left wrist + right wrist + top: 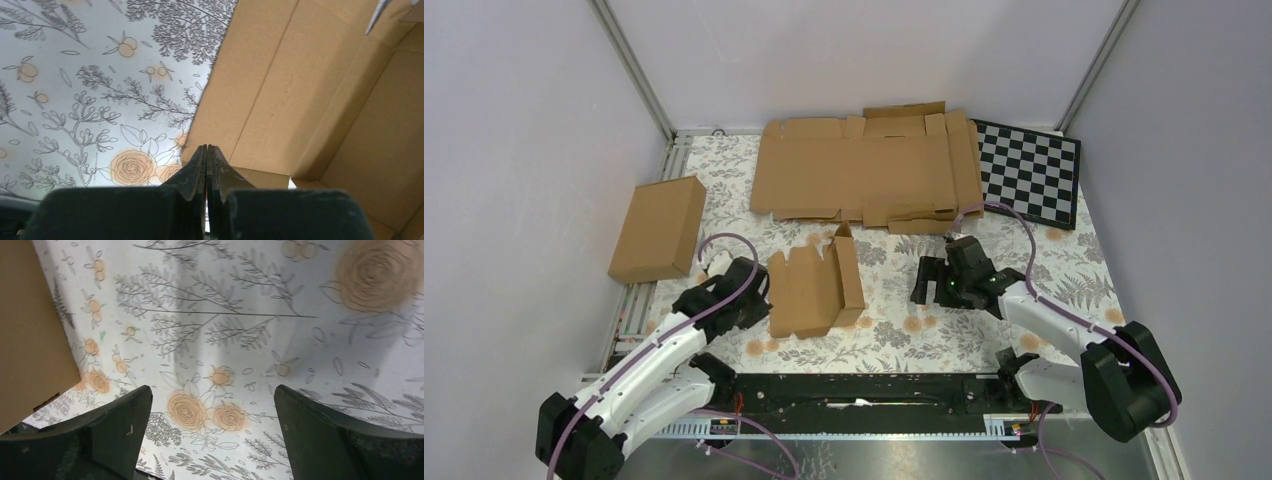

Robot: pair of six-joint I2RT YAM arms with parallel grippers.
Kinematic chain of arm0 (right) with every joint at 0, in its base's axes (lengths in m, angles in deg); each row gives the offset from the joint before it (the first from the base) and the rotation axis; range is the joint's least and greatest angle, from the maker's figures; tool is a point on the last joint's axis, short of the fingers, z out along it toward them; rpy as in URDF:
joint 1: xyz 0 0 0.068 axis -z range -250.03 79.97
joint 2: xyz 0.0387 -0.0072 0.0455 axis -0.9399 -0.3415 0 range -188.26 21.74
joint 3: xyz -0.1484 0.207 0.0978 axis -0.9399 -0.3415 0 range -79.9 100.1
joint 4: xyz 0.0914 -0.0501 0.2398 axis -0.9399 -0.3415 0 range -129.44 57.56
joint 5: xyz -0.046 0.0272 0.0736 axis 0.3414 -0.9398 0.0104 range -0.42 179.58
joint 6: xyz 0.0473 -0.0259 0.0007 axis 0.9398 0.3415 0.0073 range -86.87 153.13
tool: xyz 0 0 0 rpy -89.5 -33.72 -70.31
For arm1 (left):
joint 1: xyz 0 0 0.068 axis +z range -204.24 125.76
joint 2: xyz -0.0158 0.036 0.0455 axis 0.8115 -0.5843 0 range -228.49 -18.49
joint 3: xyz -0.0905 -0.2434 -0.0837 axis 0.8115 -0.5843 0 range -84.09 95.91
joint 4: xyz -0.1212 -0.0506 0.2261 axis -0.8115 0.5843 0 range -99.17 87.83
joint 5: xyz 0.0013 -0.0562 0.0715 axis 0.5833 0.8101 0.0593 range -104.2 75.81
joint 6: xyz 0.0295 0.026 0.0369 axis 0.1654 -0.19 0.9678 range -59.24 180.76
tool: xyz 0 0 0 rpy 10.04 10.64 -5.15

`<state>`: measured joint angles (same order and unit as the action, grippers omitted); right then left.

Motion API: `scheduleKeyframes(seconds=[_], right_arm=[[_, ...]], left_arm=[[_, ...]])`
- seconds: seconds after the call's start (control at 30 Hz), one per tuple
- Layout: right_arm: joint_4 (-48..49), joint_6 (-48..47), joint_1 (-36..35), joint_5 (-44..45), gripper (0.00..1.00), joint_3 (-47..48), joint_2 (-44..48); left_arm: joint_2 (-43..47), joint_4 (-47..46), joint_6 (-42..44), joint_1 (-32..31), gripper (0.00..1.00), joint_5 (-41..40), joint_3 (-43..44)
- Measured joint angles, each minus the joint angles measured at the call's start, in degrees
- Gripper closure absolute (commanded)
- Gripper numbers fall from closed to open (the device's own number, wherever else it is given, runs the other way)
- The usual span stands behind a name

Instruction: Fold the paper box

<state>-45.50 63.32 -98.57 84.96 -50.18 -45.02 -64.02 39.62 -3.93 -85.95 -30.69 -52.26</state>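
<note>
The paper box [814, 285] lies partly folded in the middle of the flowered table, its right wall and a rear tab standing up. In the left wrist view its inner panels and creases [300, 90] fill the right half. My left gripper [762, 293] is at the box's left edge. Its jaws [207, 147] are pressed together, tips at the near left corner of the cardboard, with nothing seen between them. My right gripper [929, 280] hangs to the right of the box, apart from it. It stands wide open [212, 390] over bare tablecloth, with the box's edge [25, 330] at the far left.
A larger closed brown carton [659, 228] lies at the left edge of the table. Wide flat cardboard sheets [864, 170] are stacked at the back. A checkerboard [1029, 170] sits at the back right. Walls close in the left, back and right sides.
</note>
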Motion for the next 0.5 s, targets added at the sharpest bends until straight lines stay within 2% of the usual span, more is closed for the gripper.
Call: scheduleKeyframes(seconds=[0.13,0.2,0.27,0.3,0.33,0.4,0.5], right_arm=[[0.31,-1.84,-2.16,-3.21,0.07,2.64,-1.77],[1.88,-2.51,-2.75,-6.51,0.08,3.43,-1.6],[4.15,-2.73,-3.04,-10.34,0.09,3.52,-0.79],[5.18,-2.64,-3.08,-12.26,0.09,3.52,-0.26],[6.73,-2.43,-3.13,-14.38,0.09,3.48,0.42],[10.56,-1.27,-3.21,-18.86,0.06,3.41,1.31],[16.37,0.87,-3.5,-24.65,0.04,3.41,0.85]], left_arm=[[0.26,-4.5,4.98,0.0,0.97,3.58,-0.68],[1.73,-7.54,7.93,0.0,0.8,6.73,-0.7],[3.65,-11.06,11.08,0.0,0.53,11.17,-0.7],[4.63,-12.98,12.26,0.0,0.43,13.73,-0.7],[5.38,-14.64,13.33,0.0,0.38,15.98,-0.72],[7.02,-20.17,13.81,0.0,0.33,21.57,-1.49],[7.39,-28.74,13.18,-0.31,0.32,29.05,-3.37]])
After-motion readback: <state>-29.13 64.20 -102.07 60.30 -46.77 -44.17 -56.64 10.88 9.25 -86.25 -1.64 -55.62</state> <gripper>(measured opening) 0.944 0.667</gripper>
